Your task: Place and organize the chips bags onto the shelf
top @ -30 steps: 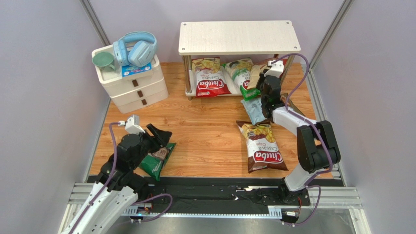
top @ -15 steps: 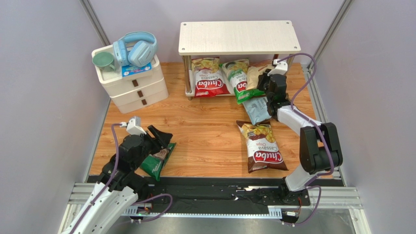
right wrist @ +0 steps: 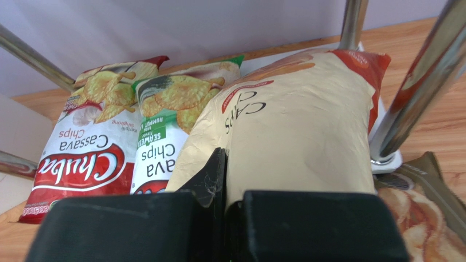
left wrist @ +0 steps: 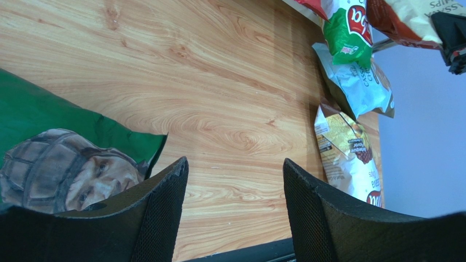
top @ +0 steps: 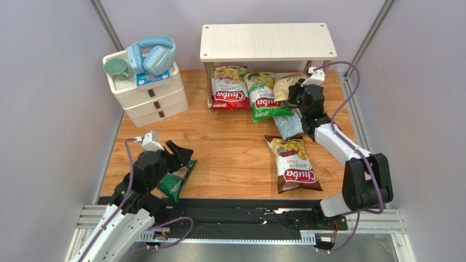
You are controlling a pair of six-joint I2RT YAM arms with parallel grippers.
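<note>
On the shelf (top: 267, 42) lower tier, top centre: cream-orange chips bag (right wrist: 295, 125), green Chuba bag (right wrist: 164, 125) and red Chuba bag (right wrist: 82, 147) side by side. The right end effector (right wrist: 225, 164) is closed, tips against the cream-orange chips bag's near edge. The left end effector (left wrist: 235, 191) is partly open and empty, over the dark green bag (left wrist: 65, 158), lower left.
</note>
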